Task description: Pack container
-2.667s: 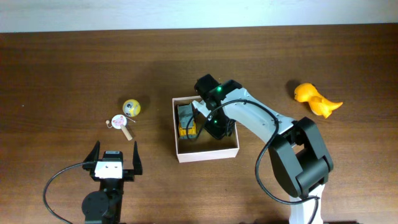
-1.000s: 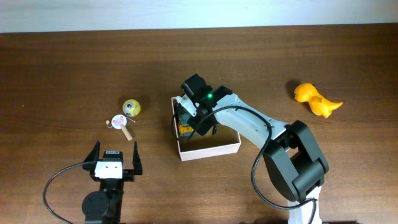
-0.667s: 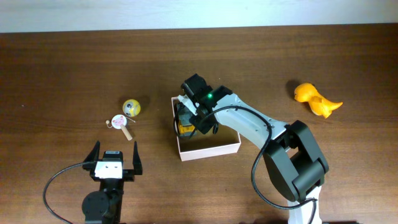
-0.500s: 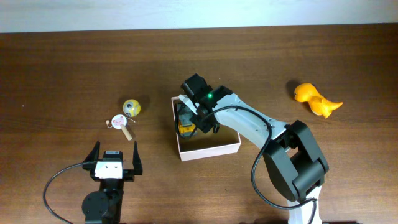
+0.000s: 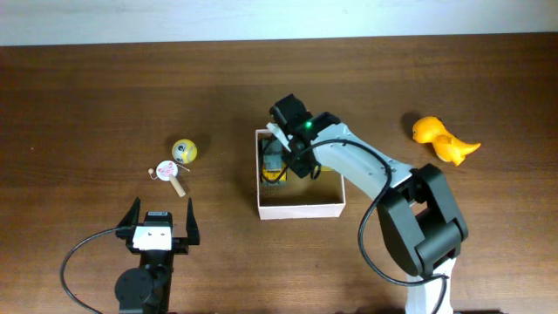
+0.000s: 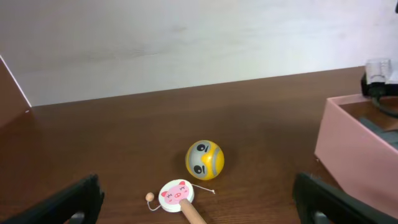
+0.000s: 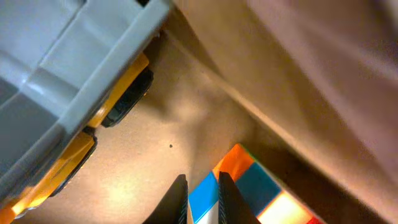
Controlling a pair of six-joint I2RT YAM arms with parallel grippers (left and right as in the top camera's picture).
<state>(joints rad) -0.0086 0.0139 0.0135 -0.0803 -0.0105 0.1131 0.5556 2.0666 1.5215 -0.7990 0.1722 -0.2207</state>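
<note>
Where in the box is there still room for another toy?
The container floor is bare on its right, near side, between the truck by the left wall and the right wall. Beside the truck it is crowded: the right gripper and a colourful cube are there.

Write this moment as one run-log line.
left gripper: open | right gripper: inside white-walled square cardboard container, near grey-and-yellow toy truck

Yellow ball point(image 6: 204, 159) and pig rattle point(image 6: 175, 193) lie left of the container point(image 6: 348, 149).
</note>
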